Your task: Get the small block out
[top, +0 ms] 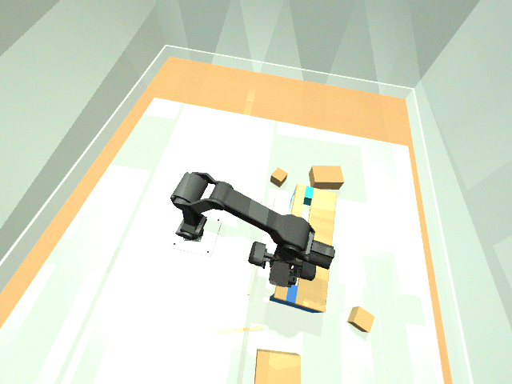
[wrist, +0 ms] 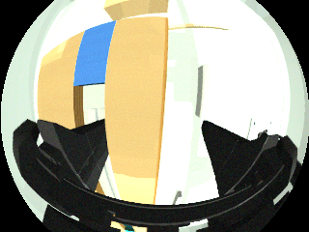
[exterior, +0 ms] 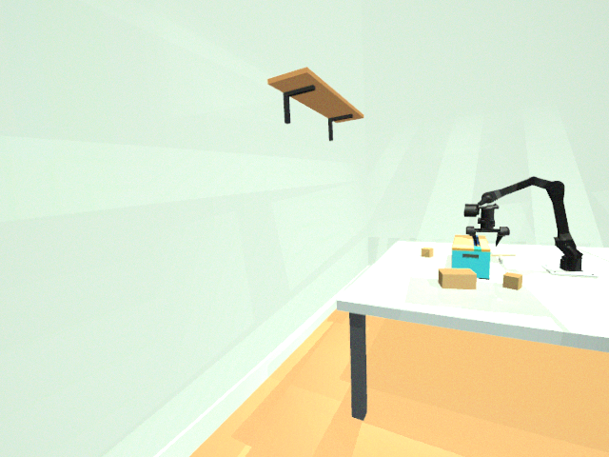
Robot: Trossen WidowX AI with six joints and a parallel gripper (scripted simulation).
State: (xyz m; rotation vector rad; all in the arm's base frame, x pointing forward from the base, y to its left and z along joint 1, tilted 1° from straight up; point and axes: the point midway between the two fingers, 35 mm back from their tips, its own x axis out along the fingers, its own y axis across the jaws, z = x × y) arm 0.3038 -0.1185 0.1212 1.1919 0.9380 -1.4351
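Fingers [exterior: 500, 234] of the gripper [exterior: 487, 237] stand wide apart, holding nothing, straddling the box [top: 322, 214] top near its dark-blue end. Block not visible; I cannot tell where it sits below the fingers.

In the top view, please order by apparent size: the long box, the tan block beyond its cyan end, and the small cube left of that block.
1. Long box.
2. Tan block.
3. Small cube.
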